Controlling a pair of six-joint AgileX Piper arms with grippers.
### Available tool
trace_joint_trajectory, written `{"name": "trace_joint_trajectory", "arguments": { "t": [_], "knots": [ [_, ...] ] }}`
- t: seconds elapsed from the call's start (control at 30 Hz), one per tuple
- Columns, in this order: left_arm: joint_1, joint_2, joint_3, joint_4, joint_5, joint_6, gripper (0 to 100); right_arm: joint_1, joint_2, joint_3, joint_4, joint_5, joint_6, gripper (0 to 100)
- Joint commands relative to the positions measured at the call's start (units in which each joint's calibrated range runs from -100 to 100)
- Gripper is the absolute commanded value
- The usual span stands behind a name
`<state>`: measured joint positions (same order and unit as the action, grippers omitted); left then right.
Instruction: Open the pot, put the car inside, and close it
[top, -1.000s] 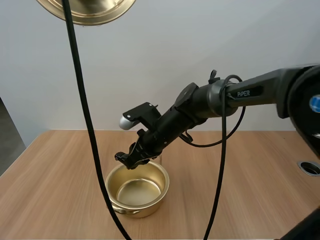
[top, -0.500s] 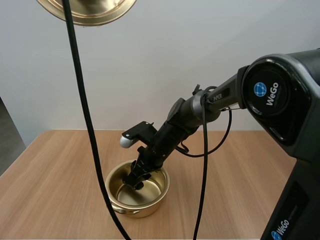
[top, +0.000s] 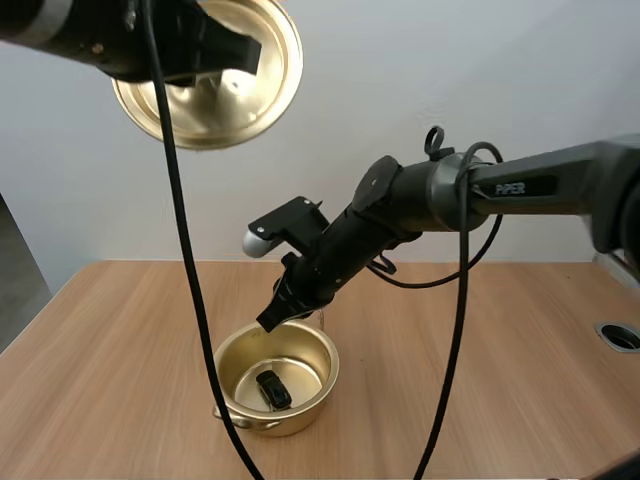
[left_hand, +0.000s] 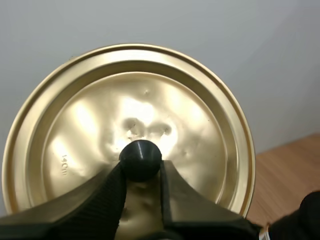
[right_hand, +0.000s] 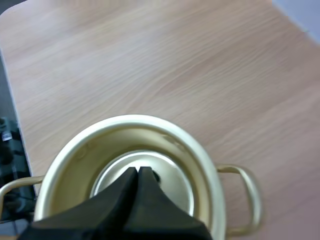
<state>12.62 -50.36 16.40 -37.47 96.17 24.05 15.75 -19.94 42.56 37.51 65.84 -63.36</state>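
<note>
The gold pot (top: 322, 372) stands open on the table, and a small dark car (top: 272, 389) lies on its bottom. My right gripper (top: 269, 320) hovers just above the pot's far rim, shut on nothing. In the right wrist view its fingers (right_hand: 138, 173) form one dark wedge over the pot (right_hand: 65, 160), hiding most of the car. High above the table's left side hangs the gold lid (top: 208, 100). My left gripper (left_hand: 141, 167) is shut on the lid's black knob (left_hand: 140, 156), in front of the lid (left_hand: 200, 125).
Bare wooden table (top: 480, 380) lies all around the pot. A round grommet hole (top: 620, 336) sits at the table's right edge. The pot's side handle (right_hand: 247, 192) sticks out toward the bare wood.
My right gripper went down into the pot, let go of the car there, then rose above the rim and shut. The lid and left arm came lower into view.
</note>
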Motion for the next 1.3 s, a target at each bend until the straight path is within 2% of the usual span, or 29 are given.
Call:
{"name": "trace_joint_trajectory", "arguments": {
  "t": [0.0,0.1,0.13,0.17,0.3,0.37,0.63,0.8,0.97,1.1,1.27],
  "knots": [
    [0.02,1.28,4.18,-0.03,1.90,0.28,0,0.01,-9.65,0.06,-17.02,-6.36,12.95,0],
    [0.02,2.85,8.41,-0.24,2.91,1.14,0,0.01,-13.37,0.06,-26.51,-6.59,20.56,0],
    [0.02,3.91,11.15,-0.49,2.91,1.75,0,0.01,-16.11,0.06,-34.79,-4.78,27.49,0],
    [0.02,4.46,12.83,-0.49,3.07,2.49,0,0.01,-17.24,0.06,-38.63,-4.00,29.78,0],
    [-0.05,6.45,19.42,-0.49,3.81,5.90,0,0.01,-21.95,0.86,-52.25,-1.85,40.28,0],
    [-0.05,7.11,22.68,-1.07,3.83,8.10,0,-0.15,-24.20,1.48,-56.23,-1.45,43.00,0],
    [-0.05,7.80,33.42,-3.01,2.49,13.79,0,-4.32,-29.69,2.97,-57.21,0.10,43.92,0],
    [-0.05,9.84,40.37,-3.13,-2.19,16.75,0,-7.07,-33.21,2.97,-55.40,0.10,44.31,0],
    [-0.21,11.48,44.48,-4.68,-4.04,20.66,0,-8.10,-35.18,2.97,-54.89,0.32,44.31,0],
    [-1.24,12.36,46.45,-3.58,-8.19,20.85,0,-8.36,-35.30,2.97,-54.54,0.75,44.31,0],
    [-3.47,13.09,47.43,-2.58,-8.52,21.53,0,-8.36,-35.30,2.97,-54.54,0.75,44.31,0]
  ]
}}
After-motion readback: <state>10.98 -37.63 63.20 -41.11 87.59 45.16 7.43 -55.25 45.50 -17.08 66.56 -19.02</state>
